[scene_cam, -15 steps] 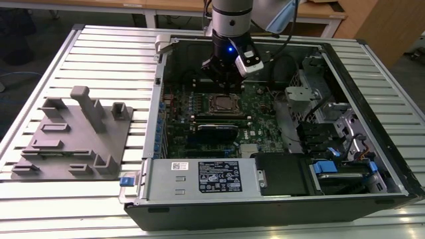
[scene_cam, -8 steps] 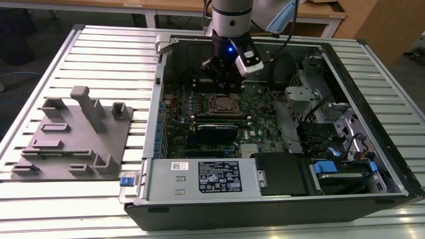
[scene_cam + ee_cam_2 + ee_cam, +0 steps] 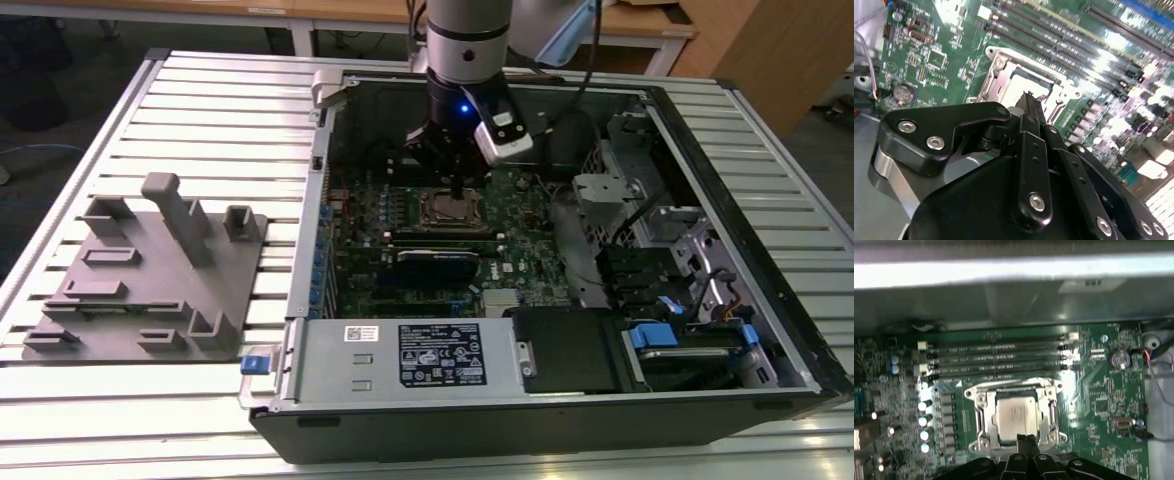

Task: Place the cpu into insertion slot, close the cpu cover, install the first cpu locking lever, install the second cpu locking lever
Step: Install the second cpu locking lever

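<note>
The open computer case [image 3: 561,250] lay on a surface [image 3: 214,100] of pale ribbed metal slats, with wooden desks [image 3: 641,30] and a dim floor showing in the room at the far side. On the exterior view's left, well apart from the case, a grey plastic fixture block [image 3: 147,270] with upright posts rested on the slats. At the near edge of the case sat the grey labelled power-supply box [image 3: 400,357], and drive bays with blue tabs [image 3: 674,330] filled the exterior view's right.

The arm came down from the far side into the case, and the gripper [image 3: 461,190] hung just over the far edge of the insertion slot [image 3: 454,210] on the green motherboard [image 3: 400,250]. In the first wrist view the cpu [image 3: 1016,415] lay flat inside the insertion slot [image 3: 1016,415], its dull silver face showing through the cut-out of the cpu cover [image 3: 984,412], which seemed to lie down over it, though the glare made that hard to confirm. The long black memory slots [image 3: 999,360] ran just beyond the socket. The fingers [image 3: 1026,442] were clenched together with nothing between them, their tips at the socket's edge in both wrist views [image 3: 1029,107].
</note>
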`<control>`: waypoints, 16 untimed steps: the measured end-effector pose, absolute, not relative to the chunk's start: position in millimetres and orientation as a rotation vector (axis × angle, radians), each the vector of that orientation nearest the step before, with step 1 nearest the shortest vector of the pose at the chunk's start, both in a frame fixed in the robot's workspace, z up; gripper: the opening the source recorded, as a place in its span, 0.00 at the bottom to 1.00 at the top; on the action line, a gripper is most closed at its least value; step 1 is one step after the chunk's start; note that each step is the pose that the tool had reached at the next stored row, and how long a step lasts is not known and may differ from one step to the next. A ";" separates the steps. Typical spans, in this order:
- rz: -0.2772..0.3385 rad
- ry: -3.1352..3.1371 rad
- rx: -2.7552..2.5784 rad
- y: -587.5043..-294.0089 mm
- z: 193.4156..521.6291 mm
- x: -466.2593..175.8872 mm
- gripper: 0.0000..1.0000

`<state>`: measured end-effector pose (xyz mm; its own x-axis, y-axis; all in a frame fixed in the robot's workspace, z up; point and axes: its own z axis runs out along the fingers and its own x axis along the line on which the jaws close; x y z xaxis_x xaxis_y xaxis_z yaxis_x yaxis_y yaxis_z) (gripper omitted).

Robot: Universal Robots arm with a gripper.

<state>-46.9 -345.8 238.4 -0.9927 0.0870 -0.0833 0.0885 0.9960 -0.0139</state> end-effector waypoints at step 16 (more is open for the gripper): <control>-0.027 3.056 0.134 -362.8 238.2 -46.9 0.11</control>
